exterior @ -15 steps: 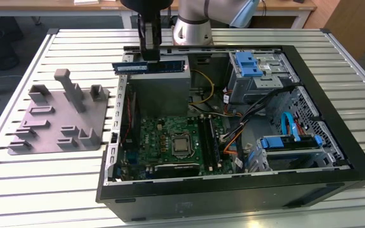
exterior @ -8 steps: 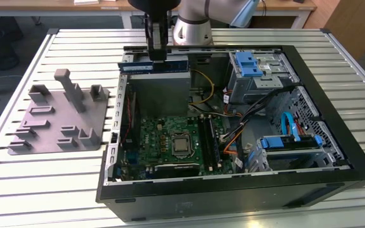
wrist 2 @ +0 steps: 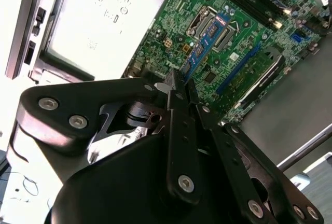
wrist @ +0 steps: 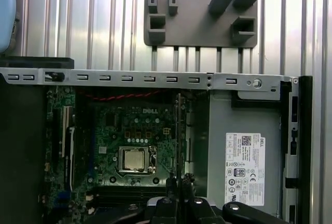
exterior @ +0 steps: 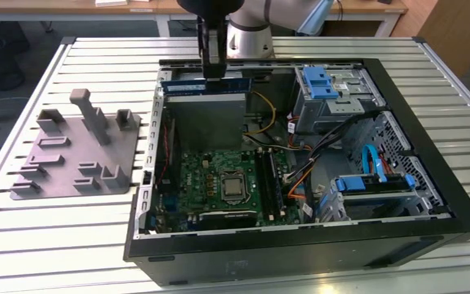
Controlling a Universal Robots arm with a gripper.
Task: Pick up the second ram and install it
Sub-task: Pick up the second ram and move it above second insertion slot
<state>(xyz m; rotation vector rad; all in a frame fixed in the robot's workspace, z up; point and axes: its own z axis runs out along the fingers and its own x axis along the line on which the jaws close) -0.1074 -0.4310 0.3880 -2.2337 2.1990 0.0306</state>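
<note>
Grey holder (exterior: 63,165) stands on the tabletop (exterior: 22,214) at the exterior view's left. Further right, above the power-supply box (exterior: 204,113), my gripper (exterior: 212,75) is clamped on the second ram (exterior: 188,87) mid-length. Light, stiff, fragile: I'd grip its edges, gently.

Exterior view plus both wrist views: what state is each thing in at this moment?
Case: lying on its side, open on top.
Ram: lifted over the case, in no slot.
Gripper: jaws shut on the ram.
CPU socket: chip in place, no cooler on it.
Holder: flat on the table, beside the case.
</note>
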